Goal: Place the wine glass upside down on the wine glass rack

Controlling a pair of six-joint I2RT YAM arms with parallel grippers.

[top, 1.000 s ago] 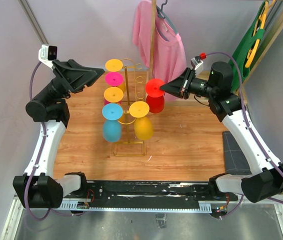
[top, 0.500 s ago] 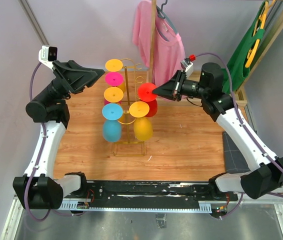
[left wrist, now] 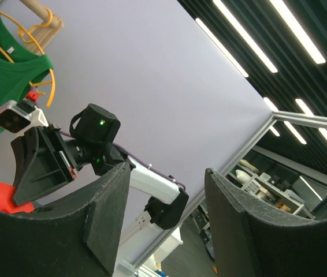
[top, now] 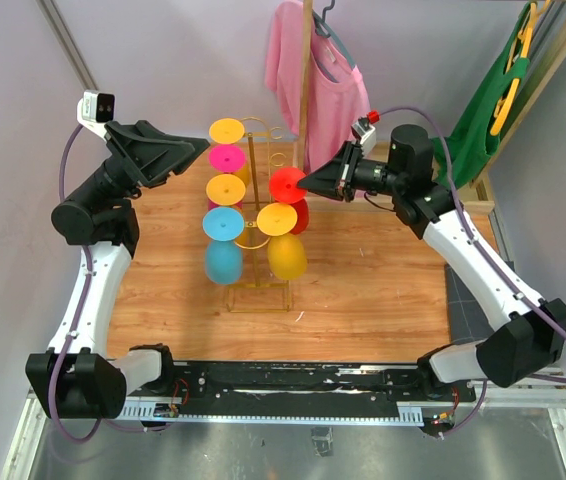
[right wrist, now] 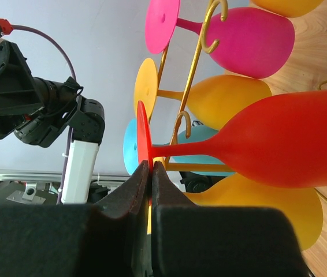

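Red wine glass (top: 289,186), foot up with its bowl half hidden from above, sits at the gold rack's (top: 254,165) 3 o'clock, foot rim pinched by the right end effector (top: 308,183), left end effector (left wrist: 167,173) spread and empty, five other glasses (top: 228,130) racked.

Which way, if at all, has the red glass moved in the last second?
Yes. The red glass moved left, closer to the rack.

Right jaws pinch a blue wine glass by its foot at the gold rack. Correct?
No: it is red, not blue. The right wrist view shows the right gripper, jaws shut, pinching the red wine glass by its foot at the gold rack.
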